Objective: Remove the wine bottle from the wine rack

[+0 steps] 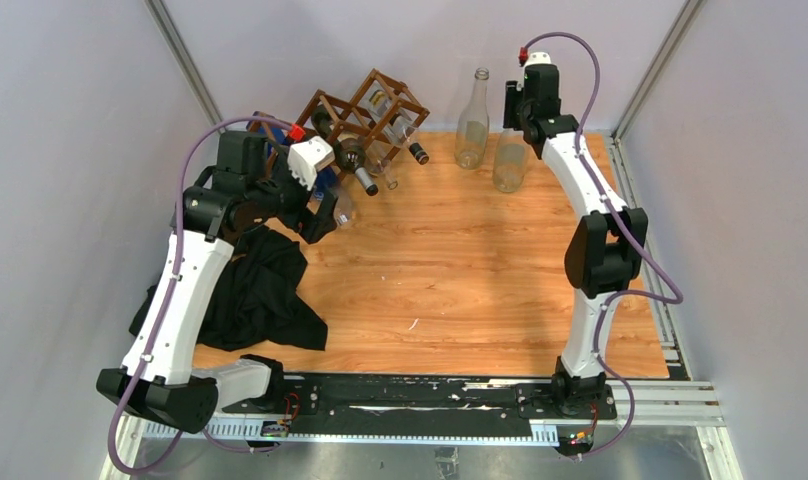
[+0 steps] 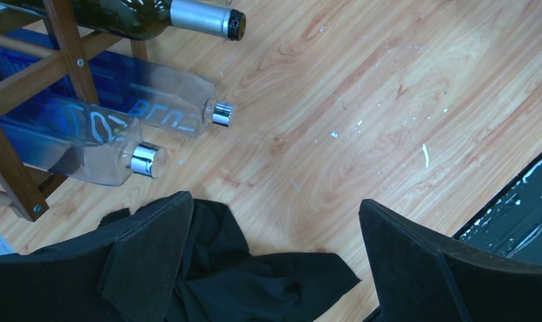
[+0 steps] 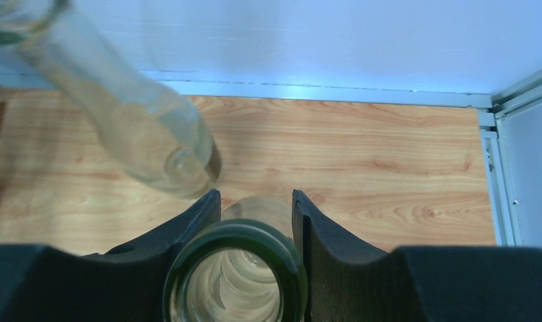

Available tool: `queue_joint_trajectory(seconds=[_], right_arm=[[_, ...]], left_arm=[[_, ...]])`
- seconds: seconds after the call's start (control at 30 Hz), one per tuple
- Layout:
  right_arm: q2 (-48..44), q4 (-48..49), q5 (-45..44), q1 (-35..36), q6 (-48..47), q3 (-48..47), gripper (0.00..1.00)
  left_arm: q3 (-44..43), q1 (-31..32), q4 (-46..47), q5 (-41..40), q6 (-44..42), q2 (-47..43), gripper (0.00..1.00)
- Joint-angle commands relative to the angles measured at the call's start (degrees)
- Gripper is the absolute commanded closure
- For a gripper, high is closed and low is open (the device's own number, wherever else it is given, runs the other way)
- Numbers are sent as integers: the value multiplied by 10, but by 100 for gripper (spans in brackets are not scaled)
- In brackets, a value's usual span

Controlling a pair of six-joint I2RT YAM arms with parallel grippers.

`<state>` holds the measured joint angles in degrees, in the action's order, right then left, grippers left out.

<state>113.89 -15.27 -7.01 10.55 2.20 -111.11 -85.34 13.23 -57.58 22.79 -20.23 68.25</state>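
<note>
Black cloth (image 1: 265, 295): one, lying lower left.
Left gripper (image 2: 275, 204): jaws standing wide apart, gripping nothing, hovering over the cloth.
Wine rack (image 2: 66, 50): one, upper left. Several racked bottles (image 2: 154, 100) are showing, with others possibly hidden.
Upright bottles, upper right: two. One is a free clear bottle (image 1: 472, 120). The other is clear too (image 1: 508, 165), and the right gripper (image 3: 255, 201) is pinching its neck.
Handling, judged: glass, heavy, rigid, slick and breakable, so the neck is offering the surest hold.
</note>
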Motion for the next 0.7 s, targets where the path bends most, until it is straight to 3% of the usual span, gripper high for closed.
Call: queue_joint_trajectory(seconds=[0.0,0.67], right_arm=[[0,116,-47,-19,-20,-41,100],[111,187,-56,-37,-28,-127,100]], left_arm=[[14,-4,-7,-6,-21,-11,0],[22,-4,-6,-2,-35,-5,0]])
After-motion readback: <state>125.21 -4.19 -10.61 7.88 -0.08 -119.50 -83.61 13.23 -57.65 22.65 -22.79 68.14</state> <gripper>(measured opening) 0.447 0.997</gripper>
